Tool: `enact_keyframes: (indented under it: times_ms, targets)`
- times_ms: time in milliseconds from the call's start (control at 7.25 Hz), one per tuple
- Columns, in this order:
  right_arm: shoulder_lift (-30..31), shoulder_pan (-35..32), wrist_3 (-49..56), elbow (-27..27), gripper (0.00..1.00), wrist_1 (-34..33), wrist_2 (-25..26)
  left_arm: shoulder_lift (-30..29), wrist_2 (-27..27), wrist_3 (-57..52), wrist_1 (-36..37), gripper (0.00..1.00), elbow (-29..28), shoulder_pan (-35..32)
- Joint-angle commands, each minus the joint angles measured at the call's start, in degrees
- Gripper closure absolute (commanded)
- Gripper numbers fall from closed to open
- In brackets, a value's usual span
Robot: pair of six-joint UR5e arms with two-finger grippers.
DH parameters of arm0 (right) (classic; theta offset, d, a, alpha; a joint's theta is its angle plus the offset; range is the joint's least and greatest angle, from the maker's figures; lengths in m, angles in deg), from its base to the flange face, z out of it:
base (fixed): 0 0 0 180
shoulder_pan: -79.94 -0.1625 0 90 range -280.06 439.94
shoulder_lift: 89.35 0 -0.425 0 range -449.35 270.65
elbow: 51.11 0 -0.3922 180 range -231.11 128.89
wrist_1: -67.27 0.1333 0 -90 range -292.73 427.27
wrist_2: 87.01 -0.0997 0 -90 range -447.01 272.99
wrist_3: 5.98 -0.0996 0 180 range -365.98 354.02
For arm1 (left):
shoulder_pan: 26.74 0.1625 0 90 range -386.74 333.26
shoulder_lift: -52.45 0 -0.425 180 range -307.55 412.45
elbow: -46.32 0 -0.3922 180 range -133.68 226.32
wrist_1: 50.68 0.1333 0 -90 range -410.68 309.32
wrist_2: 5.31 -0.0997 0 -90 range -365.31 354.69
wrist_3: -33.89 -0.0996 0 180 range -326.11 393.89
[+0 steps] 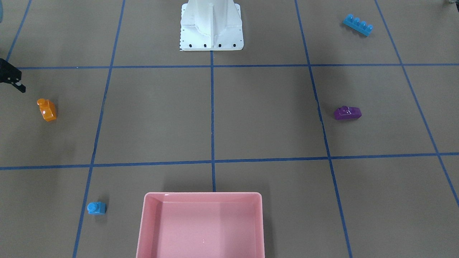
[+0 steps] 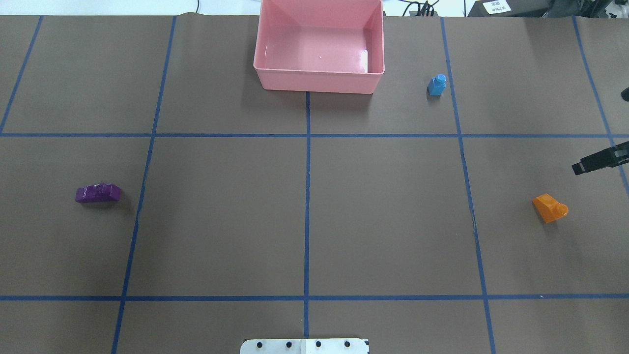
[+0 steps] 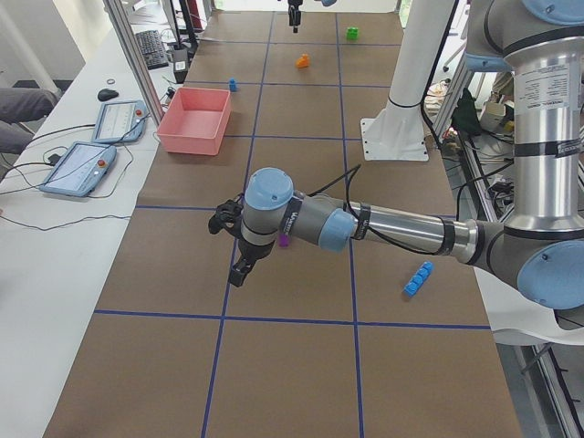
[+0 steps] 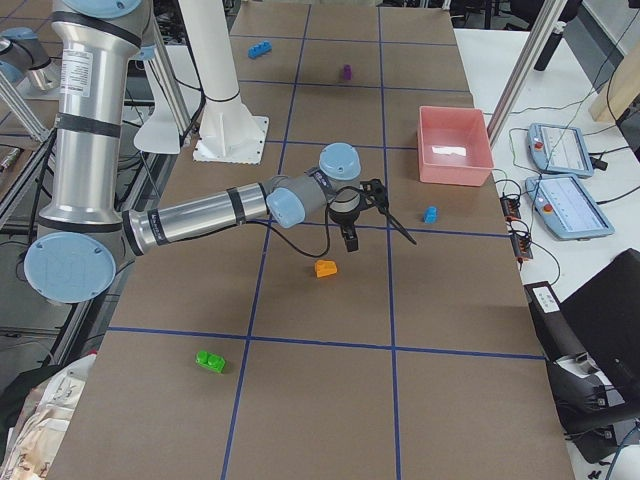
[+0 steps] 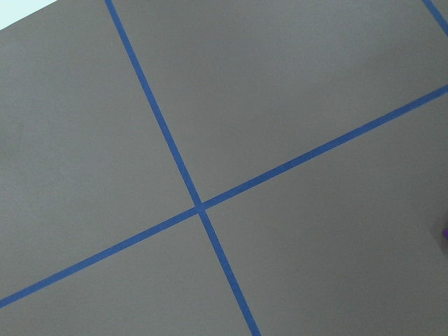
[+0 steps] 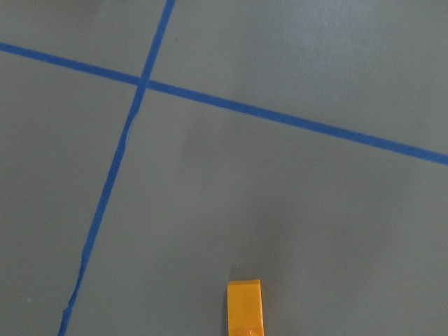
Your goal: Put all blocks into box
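The pink box (image 2: 318, 78) stands empty at the table's far middle, also seen as the pink box (image 1: 202, 200). The small blue block (image 2: 437, 84) stands to its right. The orange block (image 2: 550, 208) lies near the right edge; my right gripper (image 4: 380, 238) hovers open just beyond it, one finger (image 2: 597, 161) showing overhead. The right wrist view holds the orange block (image 6: 245, 306) at its bottom edge. The purple block (image 2: 98, 193) lies at the left. My left gripper (image 3: 249, 265) hangs over it; I cannot tell its state. The long blue block (image 1: 357, 24) lies near the base.
The white robot base (image 1: 211, 25) stands at the table's near middle. A green brick (image 4: 210, 360) lies far out on the right end. Blue tape lines grid the brown table (image 2: 221, 216). Tablets (image 3: 91, 164) and cables lie on the side bench beyond the box.
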Motion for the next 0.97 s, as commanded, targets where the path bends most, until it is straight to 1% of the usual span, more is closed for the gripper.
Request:
enact_keyframes:
  times_ms: [0, 552, 828]
  targets:
    - [2.1, 7.14, -3.7, 2.1, 0.01, 0.24, 5.83, -0.03, 0.0, 0.0, 0.0, 0.0, 0.0, 0.0]
    - [1.06, 13.56, -3.0, 4.82, 0.0, 0.24, 5.92, -0.03, 0.0, 0.0, -0.09, 0.0, 0.0, 0.0]
    - [-2.54, 14.1, -1.43, 8.16, 0.01, 0.24, 6.01, -0.03, 0.0, -0.09, -0.09, 0.0, 0.0, 0.0]
